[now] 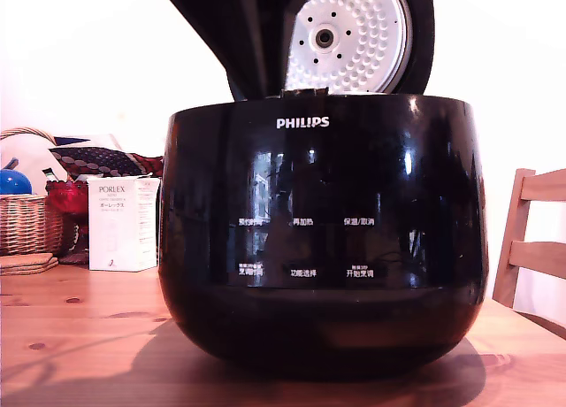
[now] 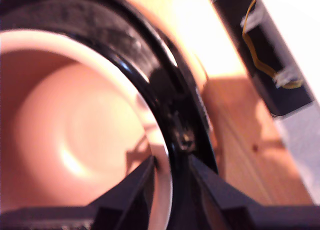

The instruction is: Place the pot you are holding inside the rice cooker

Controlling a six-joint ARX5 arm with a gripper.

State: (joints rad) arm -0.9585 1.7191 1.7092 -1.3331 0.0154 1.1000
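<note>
Your pincer (image 2: 171, 177) grips the pot (image 2: 75, 125) by its rim, inside the Philips rice cooker (image 1: 323, 239); its lid (image 1: 354, 35) stands open at upper centre of the exterior view.

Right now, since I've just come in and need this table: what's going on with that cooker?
A robot arm's gripper straddles the pale rim of a round metal pot, with one finger inside and one outside. The pot appears to sit within the opening of the large glossy black Philips rice cooker, whose hinged lid stands open on the wooden table. Whether the grip is tight is unclear.
</note>
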